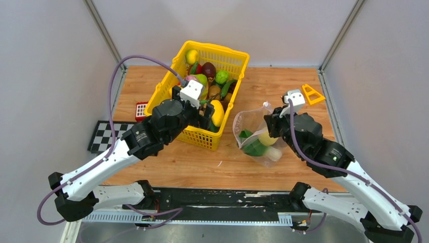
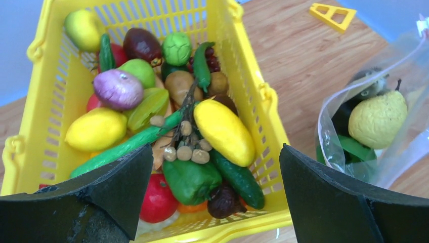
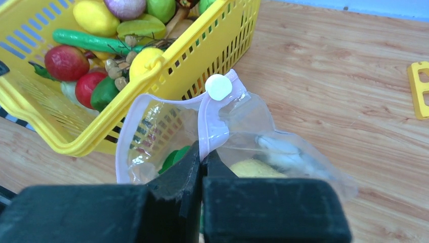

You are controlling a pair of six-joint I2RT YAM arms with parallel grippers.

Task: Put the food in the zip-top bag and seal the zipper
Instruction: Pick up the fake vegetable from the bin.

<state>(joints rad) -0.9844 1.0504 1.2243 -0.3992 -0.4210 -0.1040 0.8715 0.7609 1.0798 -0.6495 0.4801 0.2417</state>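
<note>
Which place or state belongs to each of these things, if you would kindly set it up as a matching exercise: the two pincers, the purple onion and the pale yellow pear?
Column one:
1. left pincer
2. right pincer
3. purple onion
4. pale yellow pear

Column two:
A. inside the zip-top bag
B. open, over the yellow basket
C. shut on the zipper
D. lying in the yellow basket among the other food

Pairs: 1-B, 2-C, 3-D, 4-A
</note>
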